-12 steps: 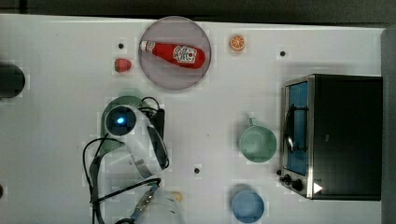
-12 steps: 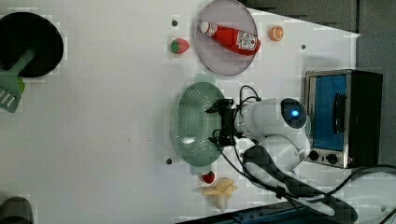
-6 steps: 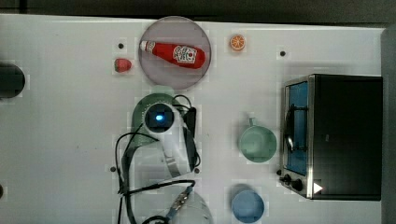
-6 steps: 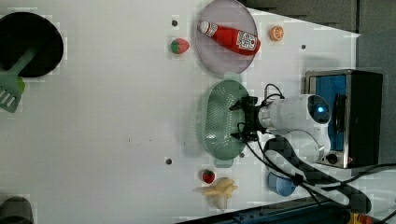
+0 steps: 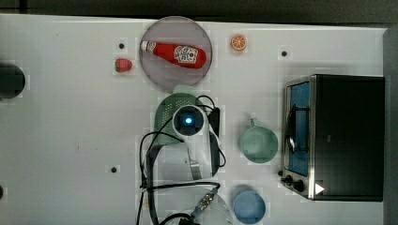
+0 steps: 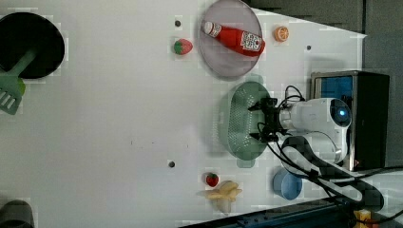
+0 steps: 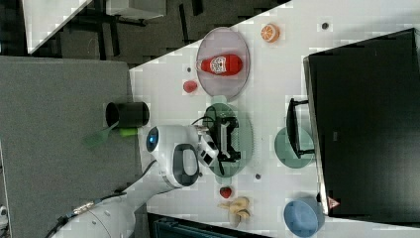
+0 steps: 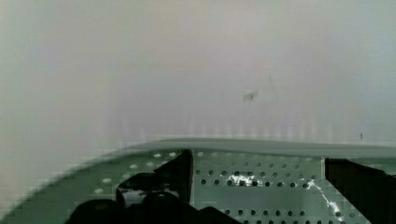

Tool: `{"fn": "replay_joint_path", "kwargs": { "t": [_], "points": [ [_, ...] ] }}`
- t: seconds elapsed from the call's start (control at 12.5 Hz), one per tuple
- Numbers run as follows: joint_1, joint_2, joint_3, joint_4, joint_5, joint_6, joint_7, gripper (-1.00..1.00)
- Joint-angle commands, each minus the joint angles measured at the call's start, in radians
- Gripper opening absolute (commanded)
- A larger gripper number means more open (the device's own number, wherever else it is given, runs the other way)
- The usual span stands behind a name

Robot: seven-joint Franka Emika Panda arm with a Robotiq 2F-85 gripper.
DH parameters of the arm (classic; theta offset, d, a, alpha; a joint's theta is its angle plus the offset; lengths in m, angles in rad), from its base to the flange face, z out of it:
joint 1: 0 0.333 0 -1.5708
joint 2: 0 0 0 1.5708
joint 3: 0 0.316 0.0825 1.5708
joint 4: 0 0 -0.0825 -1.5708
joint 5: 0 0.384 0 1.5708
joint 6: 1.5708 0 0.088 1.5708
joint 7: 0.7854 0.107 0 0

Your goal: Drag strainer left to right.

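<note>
You see the end effector [image 6: 264,119] reaching down inside the strainer [image 6: 237,118] with its fingers spread against the walls, so it pushes the basket along the table [image 6: 119,118], now mid-table below the plate [image 6: 228,71].

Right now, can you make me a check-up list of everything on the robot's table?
Surface: white table, a few dark dots on it.
Job's things: mint-green strainer lies just below the grey plate in the top view, with the arm over it.
Clutter: ketchup bottle lying on the plate; strawberry; orange slice; green mug; blue cup; toaster oven; second strawberry beside a banana; black pot with a green spatula.
Fingers: the gripper reaches inside the strainer, fingers spread apart.
Cables: black cables loop along the arm.
Surroundings: dark floor beyond the table.
</note>
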Motion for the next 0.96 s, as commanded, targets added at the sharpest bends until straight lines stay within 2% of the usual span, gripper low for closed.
{"fn": "replay_joint_path", "kwargs": {
  "t": [0.08,0.64,0.96],
  "points": [
    [-0.017,-0.028,-0.039,-0.004,-0.004,-0.02,-0.106,1.0],
    [-0.021,-0.027,-0.161,-0.005,-0.004,-0.006,-0.2,1.0],
    [-0.021,-0.038,-0.18,0.0,-0.004,-0.002,-0.25,1.0]
  ]
}}
